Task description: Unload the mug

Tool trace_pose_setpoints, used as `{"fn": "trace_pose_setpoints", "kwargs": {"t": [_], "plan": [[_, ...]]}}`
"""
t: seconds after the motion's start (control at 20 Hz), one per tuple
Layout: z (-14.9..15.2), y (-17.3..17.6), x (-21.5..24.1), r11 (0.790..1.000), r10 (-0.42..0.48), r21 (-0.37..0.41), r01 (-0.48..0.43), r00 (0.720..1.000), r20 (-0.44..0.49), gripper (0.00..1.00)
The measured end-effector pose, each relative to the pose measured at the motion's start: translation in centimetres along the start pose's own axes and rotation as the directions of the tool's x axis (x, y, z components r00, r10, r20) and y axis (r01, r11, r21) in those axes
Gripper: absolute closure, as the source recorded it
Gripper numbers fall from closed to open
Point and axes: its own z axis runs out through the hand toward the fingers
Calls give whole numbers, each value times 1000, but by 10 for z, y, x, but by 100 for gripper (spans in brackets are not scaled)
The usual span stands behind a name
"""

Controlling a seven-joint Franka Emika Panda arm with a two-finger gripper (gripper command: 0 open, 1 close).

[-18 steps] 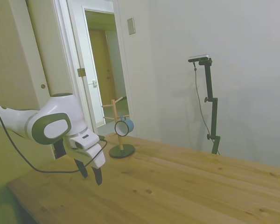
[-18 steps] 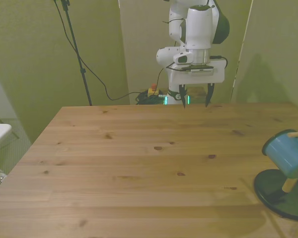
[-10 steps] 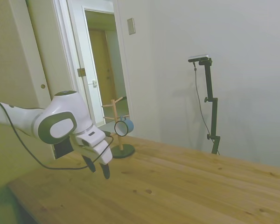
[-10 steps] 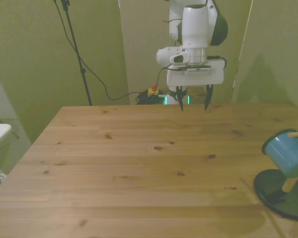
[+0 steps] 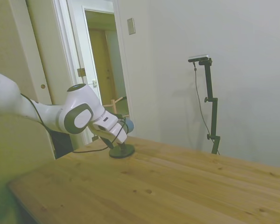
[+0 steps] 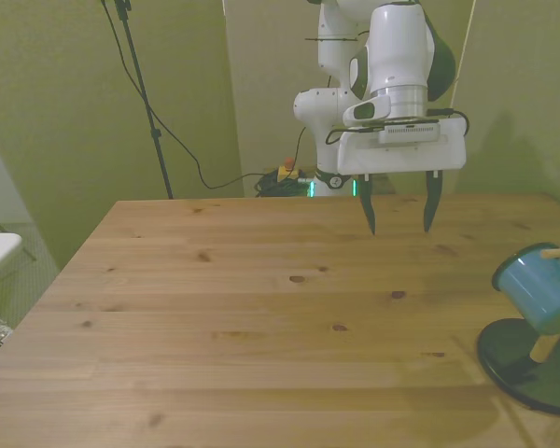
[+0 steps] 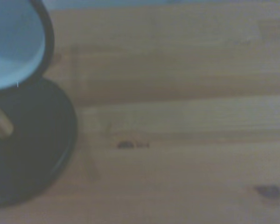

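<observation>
mug (image 6: 538,291): blue-green, pale inside, tilted on peg stand (image 6: 527,362) | gripper (image 6: 398,203): fingers spread, empty

Blue-green mug (image 6: 541,297) with a dark rim and paler inside; peg stand's base (image 6: 527,366) dark; table (image 6: 261,327) knotty light wood

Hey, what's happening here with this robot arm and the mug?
The gripper is open and empty, hanging above the wooden table. The blue-green mug hangs tilted on the wooden peg stand near the front view's right edge, untouched. The gripper is not yet at the mug.
</observation>
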Motion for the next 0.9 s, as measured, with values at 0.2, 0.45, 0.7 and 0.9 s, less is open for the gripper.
{"fn": "trace_pose_setpoints", "kwargs": {"t": [0.2, 0.45, 0.7, 0.9], "plan": [[17, -34, 9, 999, 7, 43, -7, 1000, -11, 0], [24, -52, 7, 994, -5, 107, 9, 999, -38, 0], [44, -71, 18, 986, 11, 166, 2, 997, -79, 0], [63, -89, 23, 981, 25, 192, -9, 996, -82, 0]]}}
